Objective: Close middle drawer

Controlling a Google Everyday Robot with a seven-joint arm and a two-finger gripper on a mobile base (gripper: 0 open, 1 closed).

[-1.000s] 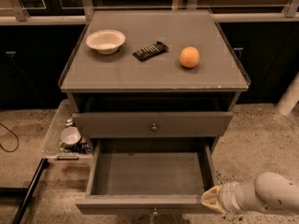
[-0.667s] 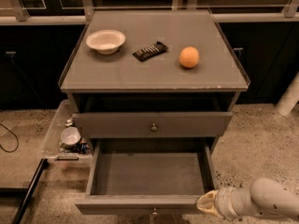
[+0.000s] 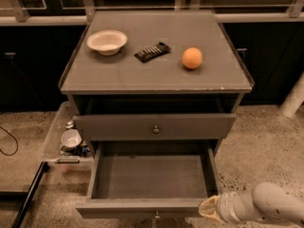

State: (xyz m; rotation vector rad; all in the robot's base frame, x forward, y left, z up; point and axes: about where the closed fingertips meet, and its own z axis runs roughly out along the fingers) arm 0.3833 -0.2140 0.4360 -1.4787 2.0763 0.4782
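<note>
**Tool at the right near corner of the open middle drawer**

The tool (image 3: 208, 208) is at the right end of the middle drawer's (image 3: 128, 208) front, touching it or just beside it; it is shut. The drawer stands far out, its inside bare. The uppermost drawer (image 3: 118, 127) sits nearly in. On the counter (image 3: 156, 80) lie a white bowl (image 3: 107, 42), a black flat oblong object (image 3: 152, 52) and an orange (image 3: 192, 58), well apart from the tool.
</note>
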